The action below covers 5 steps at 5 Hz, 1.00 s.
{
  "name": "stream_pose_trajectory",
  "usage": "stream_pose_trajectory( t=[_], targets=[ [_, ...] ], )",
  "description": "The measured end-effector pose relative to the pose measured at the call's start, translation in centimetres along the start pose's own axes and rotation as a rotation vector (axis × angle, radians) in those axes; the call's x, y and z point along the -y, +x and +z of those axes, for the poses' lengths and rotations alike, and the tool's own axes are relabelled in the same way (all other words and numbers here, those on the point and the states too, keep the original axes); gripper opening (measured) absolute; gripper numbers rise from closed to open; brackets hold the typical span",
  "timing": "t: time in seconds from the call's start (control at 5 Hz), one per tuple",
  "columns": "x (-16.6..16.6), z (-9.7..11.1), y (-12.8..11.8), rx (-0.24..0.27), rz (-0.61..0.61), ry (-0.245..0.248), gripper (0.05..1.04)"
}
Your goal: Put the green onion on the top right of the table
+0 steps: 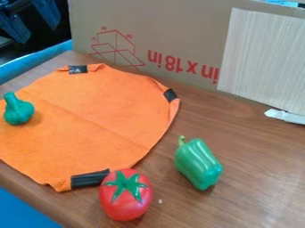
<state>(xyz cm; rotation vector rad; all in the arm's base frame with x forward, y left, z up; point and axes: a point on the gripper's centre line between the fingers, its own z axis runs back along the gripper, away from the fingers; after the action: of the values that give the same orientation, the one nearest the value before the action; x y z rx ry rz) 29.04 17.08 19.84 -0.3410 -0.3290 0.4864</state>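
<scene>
A dark green bulb-shaped toy with a short stem, the green onion [18,109], rests on the left part of an orange cloth [101,120], close to the view's left edge. Its stem points up and slightly left. The cloth lies spread over the left half of the brown wooden table [256,151], with black tape on several of its corners.
A red tomato [125,200] stands at the cloth's front edge. Right of it lies a green bell pepper [198,164] on bare wood. A cardboard panel [179,26] walls off the back, with a pale board [262,58] and a white object [286,116] at right.
</scene>
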Motion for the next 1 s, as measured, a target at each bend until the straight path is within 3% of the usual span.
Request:
stream_pose_trajectory(
  t=[0.2,0.8,1.0],
  targets=[
    [-0.4,-0.9,-0.1,-0.027,0.013,-0.004,0.999],
    [-4.9,0.0,-2.1,-0.056,-0.021,0.075,0.999],
    [-6.7,-0.4,-3.2,-0.047,-0.072,0.161,0.999]
  ],
)
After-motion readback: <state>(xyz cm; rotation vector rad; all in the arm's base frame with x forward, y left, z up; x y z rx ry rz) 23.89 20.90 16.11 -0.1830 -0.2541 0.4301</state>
